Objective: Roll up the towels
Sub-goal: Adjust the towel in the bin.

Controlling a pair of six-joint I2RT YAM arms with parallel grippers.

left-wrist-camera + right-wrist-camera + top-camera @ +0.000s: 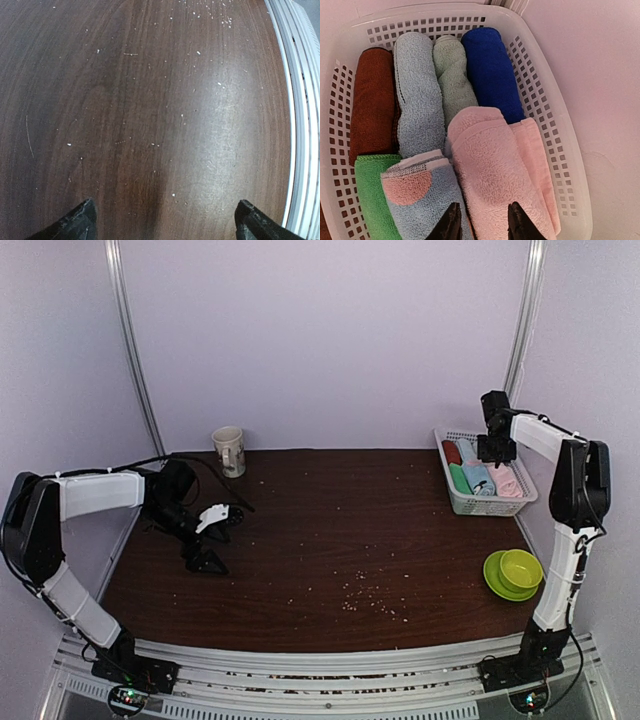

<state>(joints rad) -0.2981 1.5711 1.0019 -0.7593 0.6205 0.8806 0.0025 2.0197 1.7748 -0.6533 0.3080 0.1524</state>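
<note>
Several rolled towels lie in the white slatted basket [555,120], also seen at the table's far right [460,502]. A pale pink towel [495,165] lies on top, next to a light blue one with an orange dot [420,195]. Behind them are brown, light blue, pale green and dark blue rolls, and a green one at the left. My right gripper [484,225] is over the basket, jaws part open above the near part of the pink towel. My left gripper [165,222] is wide open and empty just above bare table at the left [205,540].
A patterned mug [230,450] stands at the back left. A lime green bowl on a plate [513,573] sits at the right front. White crumbs [370,598] are scattered over the dark wooden table. The metal rail [302,100] runs along the near edge.
</note>
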